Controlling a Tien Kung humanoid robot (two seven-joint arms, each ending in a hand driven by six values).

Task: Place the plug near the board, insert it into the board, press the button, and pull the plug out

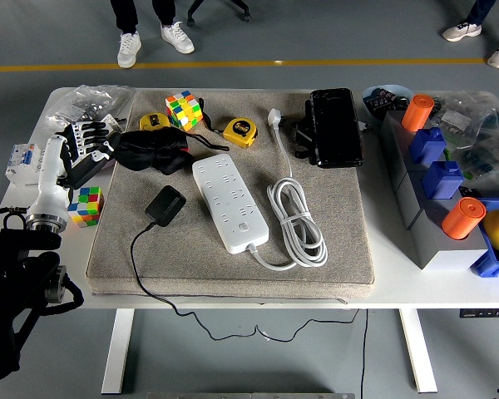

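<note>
— So where does the plug [164,205] lie?

— On the grey mat [333,241], left of the middle, just beside the white board [229,202] but not in it. It is a black adapter block, and its thin cable [141,274] runs off toward the tabletop's near edge and hangs over it. None of the board's sockets has anything in it.

— And the button?

— A small square near the board's near end, by my reading — too small to tell if it is on. The board's own white cord [298,223] is coiled to its right, its plug pointing at the far edge, so the strip seems laid out as a prop, not powered.

— What about the robot hand?

— The left robot hand [85,141] sits by the tabletop's left edge, at the far-left corner of the mat, fingers loosely extended and holding nothing. It rests beside a black cloth [154,151], with a colour cube [85,205] to the right of its forearm. The right one is out of view but for its fingertips.

— So how far along is it?

— Hard to settle — a plug lying loose beside the board fits both a plug just brought near and one already pulled out again.
</note>
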